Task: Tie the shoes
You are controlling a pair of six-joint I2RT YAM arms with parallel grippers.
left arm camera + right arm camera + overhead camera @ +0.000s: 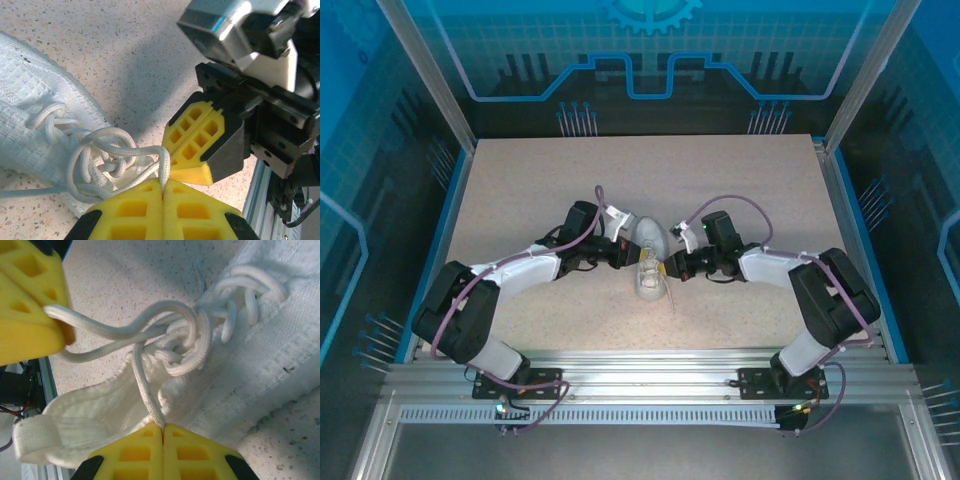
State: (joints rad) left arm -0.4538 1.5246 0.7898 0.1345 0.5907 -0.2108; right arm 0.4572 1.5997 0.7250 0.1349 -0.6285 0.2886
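Yellow pads of the left end effector [162,189] sat closest in the left wrist view, pressed together with a strand of the laces [107,160] pinched in the seam between them. Just beyond, the right end effector [172,150] pointed its yellow tips at the same tangle, touching or nearly touching a loop of cord. From the right wrist, the right end effector [163,432] was likewise closed, a single strand of the laces [175,340] running straight down into its seam, while the left end effector [62,330] at the upper left gripped a drawn-out loop. Between the two grips the cords crossed in a loose knot over the tongue of the shoe [260,355], whose white knit upper and heel tab [30,440] showed beneath. Seen from above, the shoe [648,255] lay near the middle of the speckled counter [520,180], toe pointing away from the arm bases and heel toward them, with the left end effector [625,255] at its left side and the right end effector [672,268] at its right, both low against it. One loose strand trailed onto the counter near the heel.
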